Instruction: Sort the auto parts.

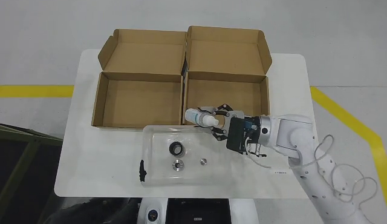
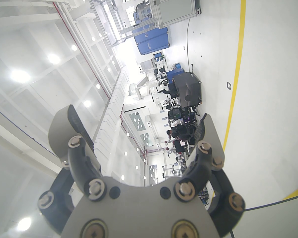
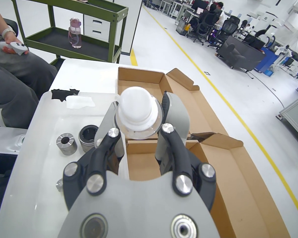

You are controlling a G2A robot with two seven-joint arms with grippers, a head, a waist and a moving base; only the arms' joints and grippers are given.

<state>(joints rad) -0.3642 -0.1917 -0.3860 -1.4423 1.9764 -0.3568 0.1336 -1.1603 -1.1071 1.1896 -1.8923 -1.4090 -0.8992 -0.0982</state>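
White tabletop (image 1: 284,79) on a pale floor with yellow lines; the left gripper (image 2: 139,122) faces the workshop hall, fingers spread wide, empty. The bottle (image 1: 199,116) hides behind its cap in the right wrist view. The clear tray (image 1: 157,139), near, holds a bearing (image 1: 176,148), a steel cylinder (image 1: 177,166) and a small metal piece (image 1: 203,160) too small to name; the right gripper (image 1: 213,120) clamps the bottle above the right box (image 1: 230,94) at its near left corner.

My right arm (image 1: 302,144): white shell, thin cable (image 1: 331,140) at 4 o'clock; left gripper (image 2: 137,114), right gripper (image 3: 140,111): grey plates, black links, silver screws.
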